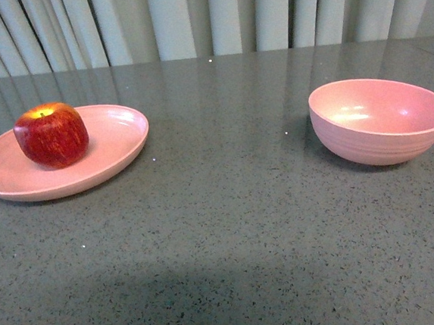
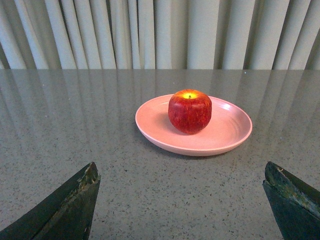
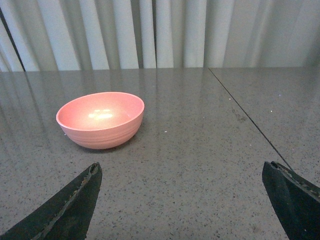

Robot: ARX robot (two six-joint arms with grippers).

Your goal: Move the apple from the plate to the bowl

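While left pincer point(image 2: 181, 168) gapes, apple point(image 2: 189, 111) sits ahead on plate point(image 2: 227, 127).

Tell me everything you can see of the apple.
The apple is round, dark red with faint lighter streaks and a yellow patch around its short stem. Its skin looks smooth and unbroken. It sits upright, stem up, on the shallow pink plate, a little off its middle. Only the plate touches it.

One apple point(image 1: 51, 134), one plate point(image 1: 115, 129), and one bowl point(image 1: 381, 129).
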